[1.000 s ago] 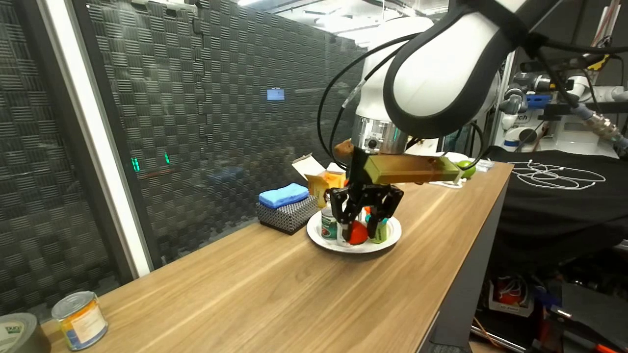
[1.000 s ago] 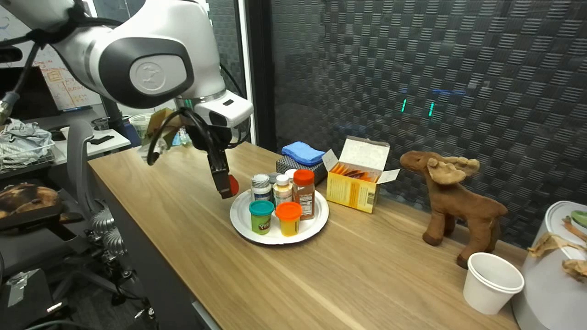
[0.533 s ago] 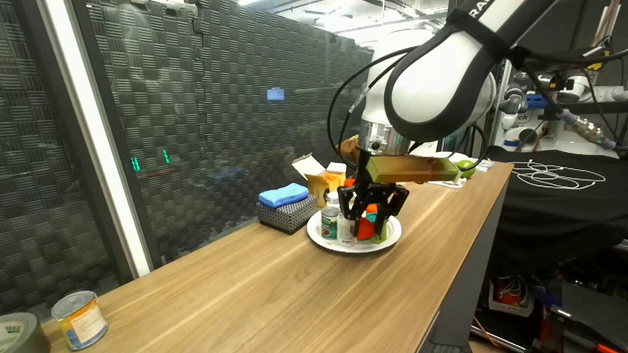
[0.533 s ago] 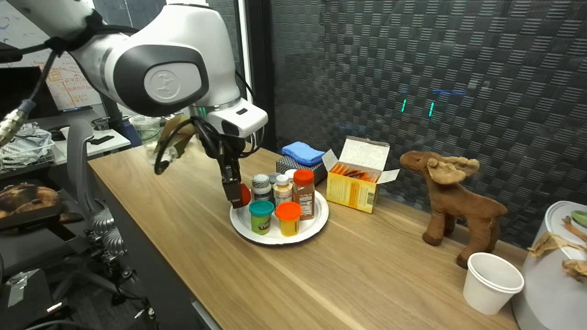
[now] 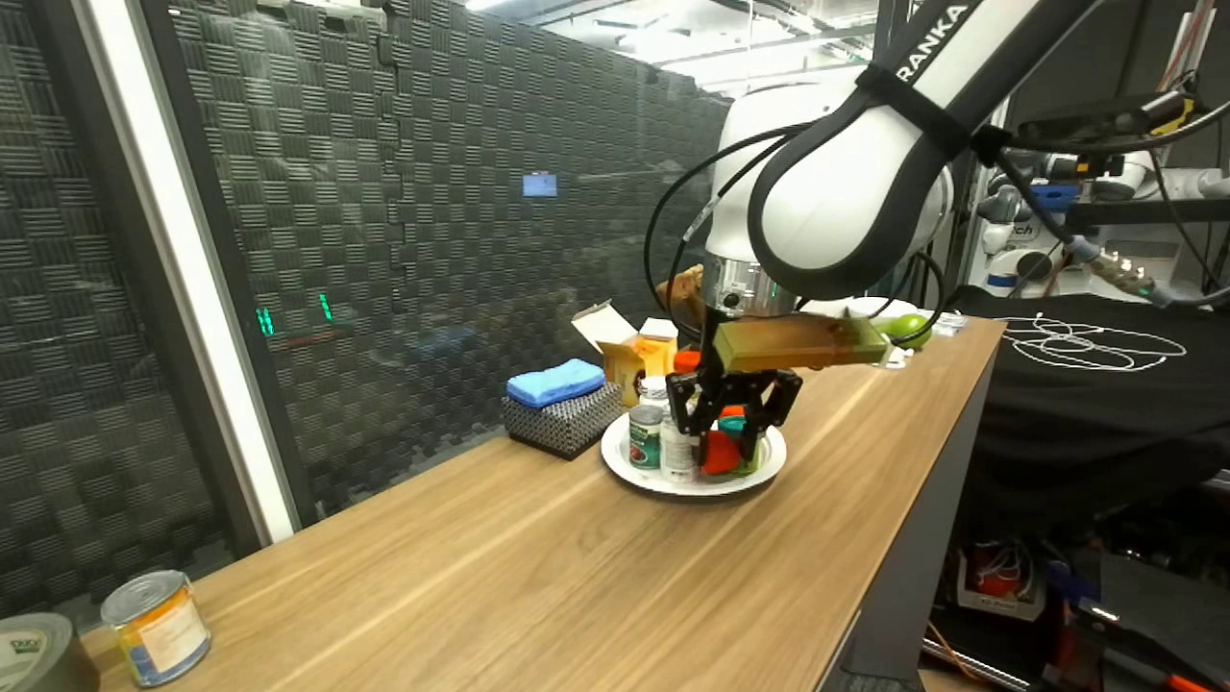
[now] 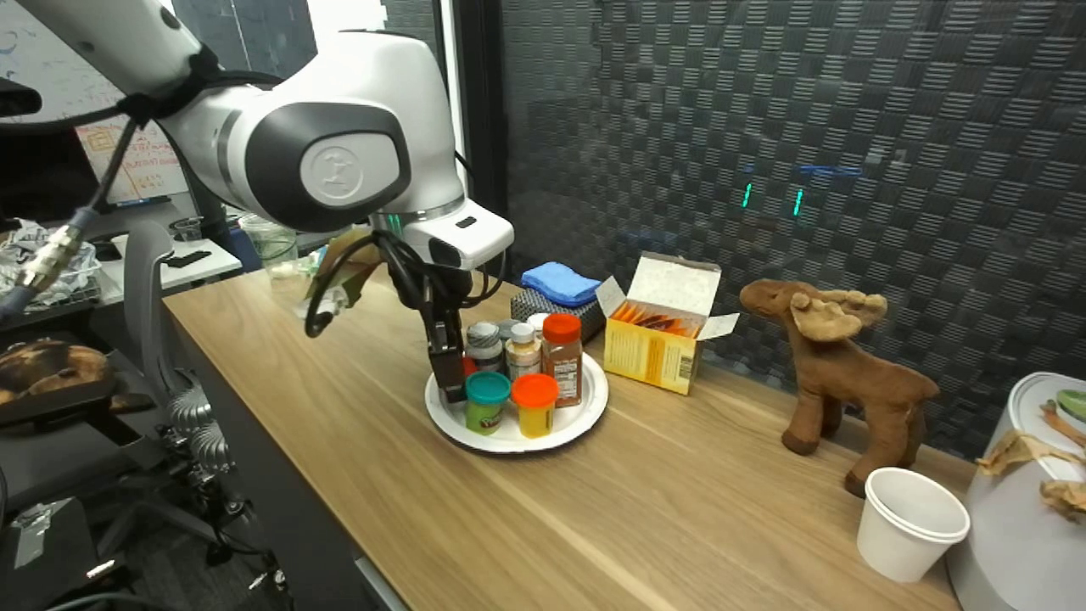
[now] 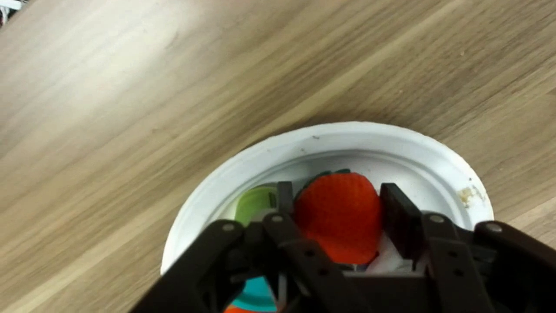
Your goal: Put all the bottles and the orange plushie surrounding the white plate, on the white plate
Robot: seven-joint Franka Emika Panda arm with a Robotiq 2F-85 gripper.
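The orange plushie [image 7: 339,221], a rounded red-orange lump, lay squarely between the fingertips of the gripper [image 7: 337,202]: in the wrist view one finger bore on its nine o'clock side, the other on its three o'clock side, so the jaws looked clamped on it. Being roundish, it offered no clear long axis to line up. It was within the rim of the white plate [image 7: 356,134], at about ten o'clock from the plate's middle in an exterior view; whether its underside touched the plate could not be told.

The coming move turned on the room beside those fingers. In the wrist view the green tub [image 7: 254,202], which I counted among the bottles, stood at nine o'clock, just beside that finger, while bare plate showed at two o'clock. In an exterior view the line ran the other way round: a white bottle [image 5: 678,459] stood at nine o'clock from the plushie, just beside a finger, with the tub, partly hidden, near three. The red-capped amber bottle [image 6: 562,361] stood farther off, at about one o'clock on the plate.

The other bottles [image 6: 523,355] in view were on the plate too, so the likely step was setting down the last piece. A slight parting of the fingers seemed wise — a wide one could shove tub or bottle — then a lift straight up.
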